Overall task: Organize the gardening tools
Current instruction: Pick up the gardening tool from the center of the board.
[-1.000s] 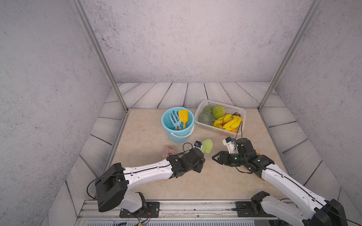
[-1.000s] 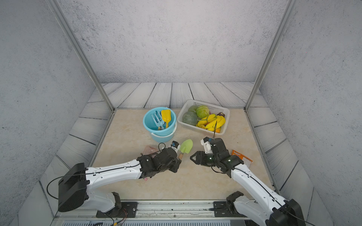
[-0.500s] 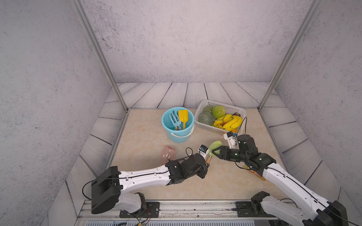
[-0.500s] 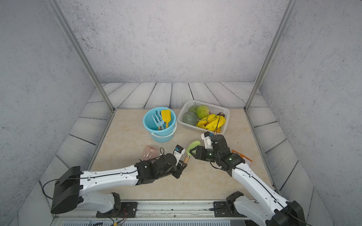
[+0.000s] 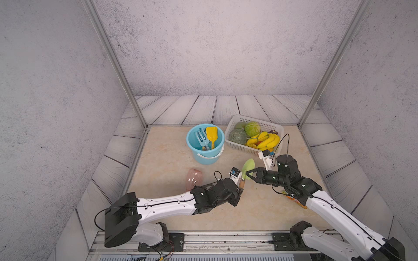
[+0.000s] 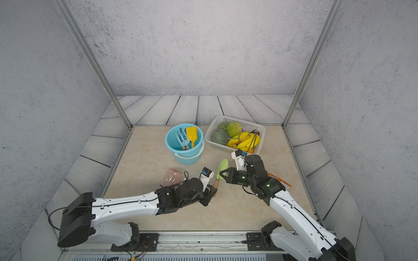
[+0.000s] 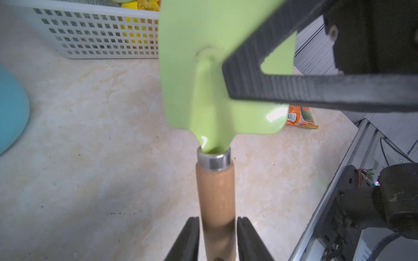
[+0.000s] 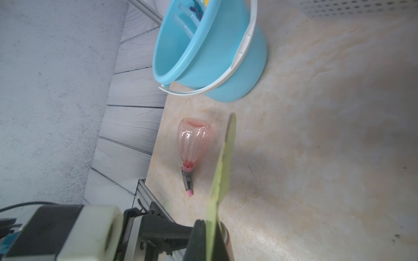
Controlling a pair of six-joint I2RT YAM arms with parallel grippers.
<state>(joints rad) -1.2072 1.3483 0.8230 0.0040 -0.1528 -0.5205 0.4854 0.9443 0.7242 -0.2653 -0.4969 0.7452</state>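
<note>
— Worst case here?
— Dropping the green trowel (image 5: 248, 166): pinched only at its thin, glossy blade by the right fingers (image 7: 294, 90); likely to swivel.
— And at the left fingers (image 7: 192, 239)?
— Flanking the wooden handle; clamped or just off, cannot tell. Held above the table (image 5: 167, 158), near the light-blue bucket (image 5: 204, 158).

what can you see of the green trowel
The green trowel has a glossy pale green blade that looks like painted metal, a silver collar and a short wooden handle. It is held off the table, blade pointing away from the robot. The right gripper is shut on the blade's base; the left gripper flanks the handle's end.
</note>
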